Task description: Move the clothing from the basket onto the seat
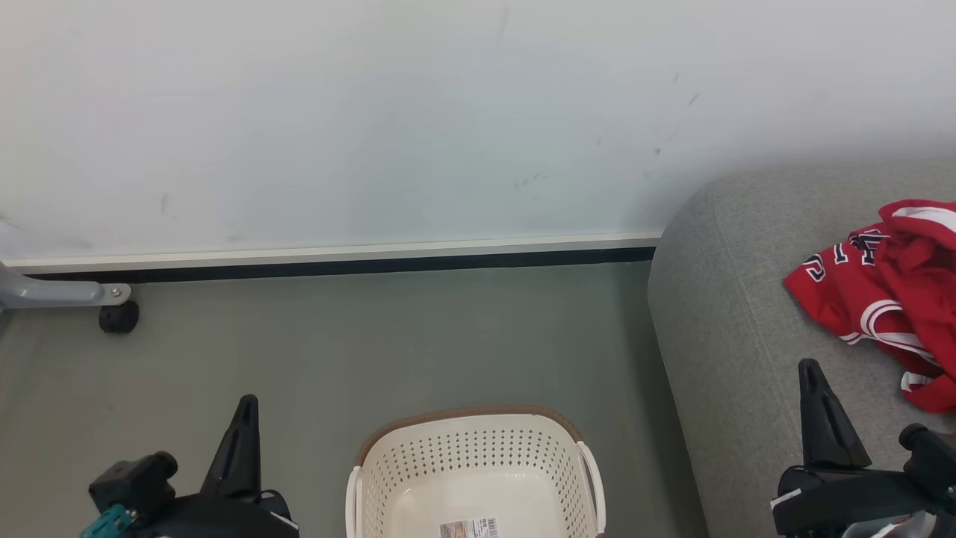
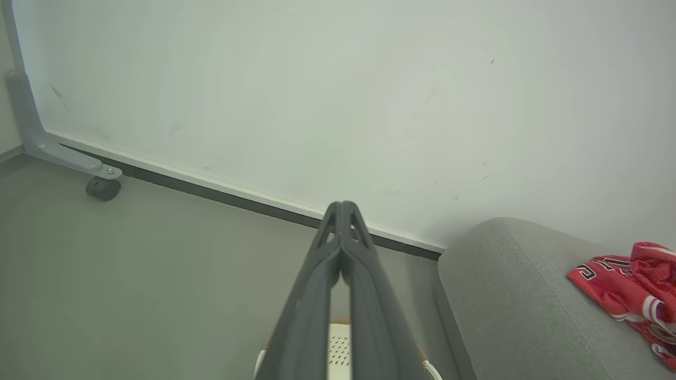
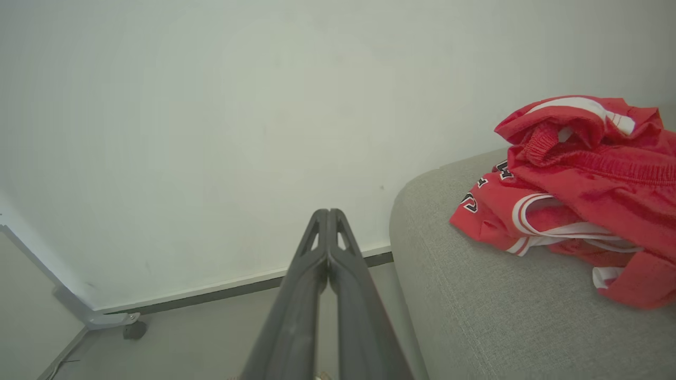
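Two pieces of clothing [image 1: 896, 291] on the seat [image 1: 732, 336], basket [image 1: 467, 413] looks emptied; left end effector [image 1: 247, 415], right end effector [image 1: 810, 381] pinched together, empty. Task seems done; next, just park.

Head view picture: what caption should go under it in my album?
Red clothing heaped on the grey seat, cream basket on the floor beside it.

We find the clothing [image 1: 889, 291] heaped on the seat [image 1: 732, 314] at right (dark lettering showing). The basket [image 1: 470, 456] stands on the floor [image 1: 373, 336], a label [image 1: 468, 528] inside. The left claw [image 1: 245, 418] and right claw [image 1: 810, 388] flank it, fingers pressed together.
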